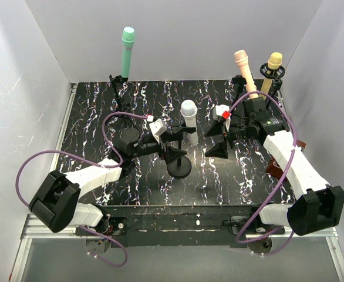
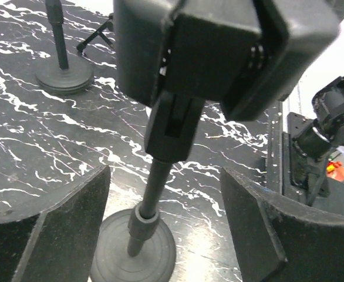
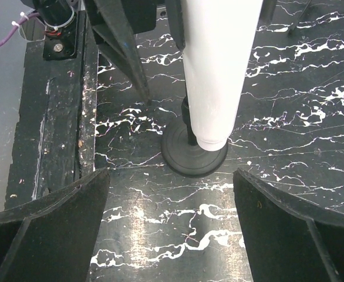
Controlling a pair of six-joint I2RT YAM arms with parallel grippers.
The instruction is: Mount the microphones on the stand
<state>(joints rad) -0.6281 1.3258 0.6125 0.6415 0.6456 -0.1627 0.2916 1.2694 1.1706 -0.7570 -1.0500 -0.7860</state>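
The desk (image 1: 90,111) is black with thin white squiggles all over it, like marble. White walls (image 1: 184,35) stand at its back and on both sides. Along the near edge lies a plain black strip (image 1: 178,218), scratched and dotted with white specks. A silver rail (image 1: 64,126) runs down the left edge.

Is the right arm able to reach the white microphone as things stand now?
Probably yes. The right tool is open and faces the white microphone, with nothing between them. The left tool sits at the opposite side, around the stand.
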